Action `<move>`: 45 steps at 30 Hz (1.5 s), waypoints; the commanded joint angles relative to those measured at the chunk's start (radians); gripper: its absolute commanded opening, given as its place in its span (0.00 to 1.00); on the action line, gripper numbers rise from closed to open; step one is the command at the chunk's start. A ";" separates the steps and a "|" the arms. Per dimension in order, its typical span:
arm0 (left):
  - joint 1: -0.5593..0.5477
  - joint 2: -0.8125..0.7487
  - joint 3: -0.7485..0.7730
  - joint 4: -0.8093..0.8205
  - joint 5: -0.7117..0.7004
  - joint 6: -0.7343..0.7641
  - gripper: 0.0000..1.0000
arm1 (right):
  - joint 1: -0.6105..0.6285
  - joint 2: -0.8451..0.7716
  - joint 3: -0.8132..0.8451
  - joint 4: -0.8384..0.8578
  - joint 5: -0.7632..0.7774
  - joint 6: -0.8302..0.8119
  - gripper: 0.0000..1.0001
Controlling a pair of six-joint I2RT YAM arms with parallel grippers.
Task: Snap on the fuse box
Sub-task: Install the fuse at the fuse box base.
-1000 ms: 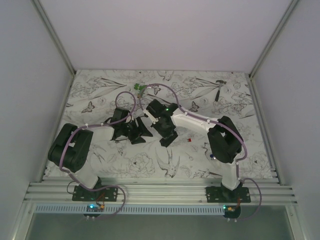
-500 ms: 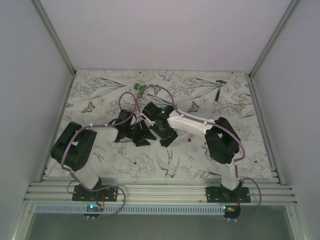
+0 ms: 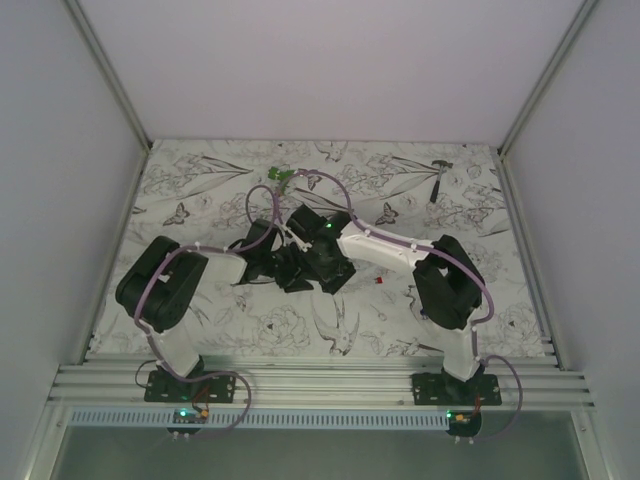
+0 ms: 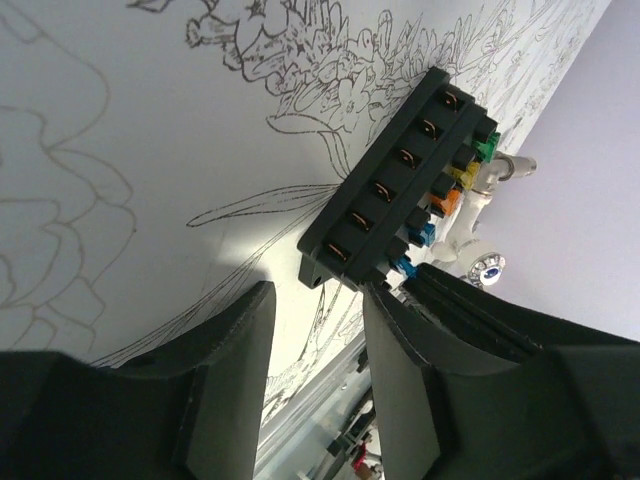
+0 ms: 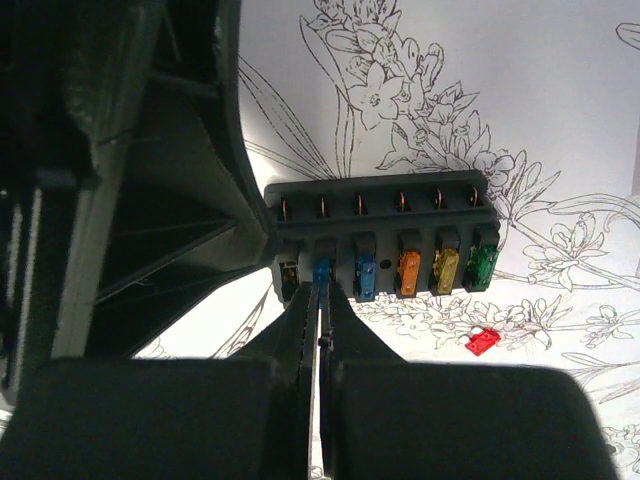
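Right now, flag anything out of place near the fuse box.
A small red piece lies loose on the table, apart from the fuse box, whose slots hold a row of coloured fuses.

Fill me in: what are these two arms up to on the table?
Both arms meet at the fuse box lying on the patterned table. The right gripper, jaws shut, has its tips at a blue fuse near the box's end. The left gripper, jaws open, sits at that same end, not yet clamping it.
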 commanded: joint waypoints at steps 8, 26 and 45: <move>-0.026 0.055 0.037 0.010 0.016 0.005 0.44 | -0.025 0.104 -0.097 0.049 -0.054 -0.019 0.00; -0.026 0.069 0.039 0.011 0.020 0.003 0.43 | -0.088 0.215 -0.198 0.067 -0.033 -0.026 0.00; -0.005 0.000 0.009 0.003 0.006 0.052 0.43 | -0.109 -0.057 -0.153 0.141 -0.136 0.002 0.18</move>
